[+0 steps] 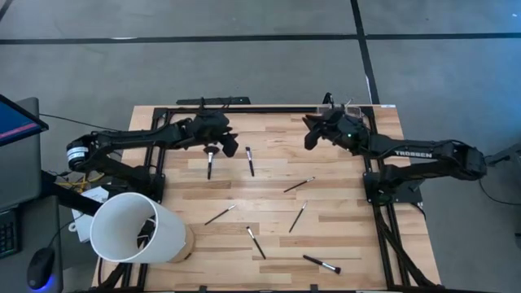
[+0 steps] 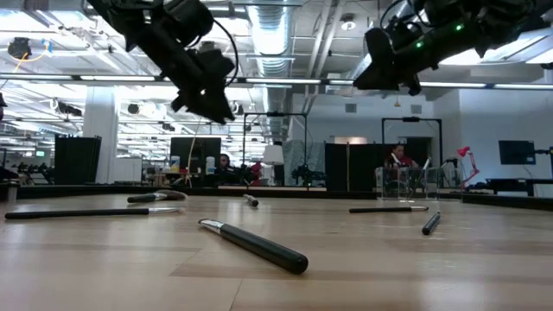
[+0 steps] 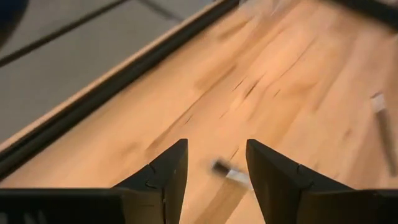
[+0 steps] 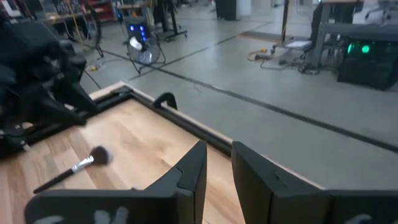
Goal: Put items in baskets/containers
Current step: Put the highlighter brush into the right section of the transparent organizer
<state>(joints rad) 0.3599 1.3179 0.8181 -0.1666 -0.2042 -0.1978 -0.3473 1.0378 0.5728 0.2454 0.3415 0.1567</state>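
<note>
Several thin makeup brushes lie flat on the wooden table, among them one (image 1: 210, 163) under my left gripper, one (image 1: 250, 160) beside it, and others (image 1: 299, 185) (image 1: 298, 216) (image 1: 256, 242) (image 1: 321, 264) toward the near edge. My left gripper (image 1: 216, 138) (image 3: 216, 163) hangs open above the first brush, whose ferrule (image 3: 227, 175) shows between the fingers. The small clear holder (image 1: 348, 108) (image 2: 406, 183) stands at the far right corner. My right gripper (image 1: 313, 133) (image 4: 217, 155) hovers beside it, narrowly open and holding nothing.
A big white tub (image 1: 137, 228) stands upright at the near left corner. A black frame rail (image 1: 269, 109) runs along the far edge. In the low view a brush (image 2: 255, 246) lies close in front. People sit in the room beyond (image 2: 397, 157).
</note>
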